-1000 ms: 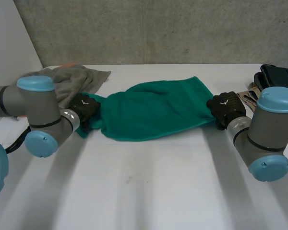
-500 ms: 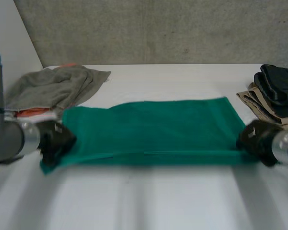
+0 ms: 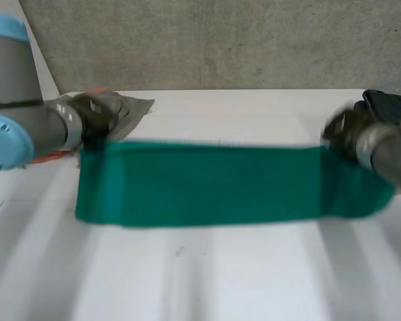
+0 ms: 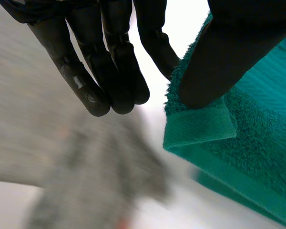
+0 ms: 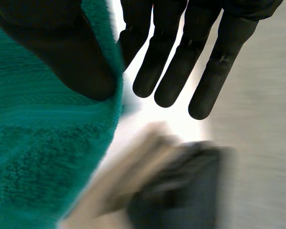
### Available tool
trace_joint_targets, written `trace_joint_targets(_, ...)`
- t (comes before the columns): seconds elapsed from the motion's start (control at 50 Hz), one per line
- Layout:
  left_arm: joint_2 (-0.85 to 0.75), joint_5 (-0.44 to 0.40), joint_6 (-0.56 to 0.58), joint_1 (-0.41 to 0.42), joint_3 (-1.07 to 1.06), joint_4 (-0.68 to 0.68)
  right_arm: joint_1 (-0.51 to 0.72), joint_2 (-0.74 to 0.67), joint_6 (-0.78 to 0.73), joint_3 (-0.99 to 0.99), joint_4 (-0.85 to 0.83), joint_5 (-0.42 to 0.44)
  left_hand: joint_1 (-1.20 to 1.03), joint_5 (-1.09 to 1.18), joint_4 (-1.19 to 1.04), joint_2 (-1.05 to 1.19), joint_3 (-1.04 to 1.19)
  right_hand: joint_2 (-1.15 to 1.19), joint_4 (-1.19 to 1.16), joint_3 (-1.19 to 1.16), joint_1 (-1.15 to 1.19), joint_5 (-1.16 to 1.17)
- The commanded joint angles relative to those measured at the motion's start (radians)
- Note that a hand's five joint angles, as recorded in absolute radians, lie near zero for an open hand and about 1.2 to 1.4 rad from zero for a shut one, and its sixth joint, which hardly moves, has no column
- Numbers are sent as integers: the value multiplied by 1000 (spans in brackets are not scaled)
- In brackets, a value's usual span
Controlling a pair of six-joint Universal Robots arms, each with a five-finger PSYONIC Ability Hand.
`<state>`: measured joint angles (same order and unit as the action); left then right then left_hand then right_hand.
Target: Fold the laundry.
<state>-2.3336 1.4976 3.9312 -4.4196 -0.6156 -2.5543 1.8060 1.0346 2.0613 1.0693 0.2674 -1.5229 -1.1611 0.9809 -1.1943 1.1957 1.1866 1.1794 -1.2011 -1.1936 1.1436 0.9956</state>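
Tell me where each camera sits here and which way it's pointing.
Head view: between and behind the arms, looking down at the white table and the stretched green towel; both arms, left hand and right hand show.
Left wrist view: on the left wrist, looking along the palm; its thumb pinches a towel corner, grey cloth beyond.
Right wrist view: on the right wrist, along that palm; thumb pinching the towel's opposite end, folded clothes beyond.
Shared: the towel appears in all three.

Fuzzy terry-cloth green towel point(image 3: 200, 184), smooth matt white table point(image 3: 207, 281)
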Motion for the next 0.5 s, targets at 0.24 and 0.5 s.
trace_joint_targets(0.24, 137, 13, -443, -30, 129, -870, 4, 107, 534, -85, -893, 16, -235, 241, -202, 201, 210, 217, -195, -203, 253, 226)
trace_joint_targets(0.5, 91, 29, -443, -60, -137, -853, 7, -11, 497, -34, -700, 39, -235, 241, -202, 201, 210, 217, -195, -203, 253, 226)
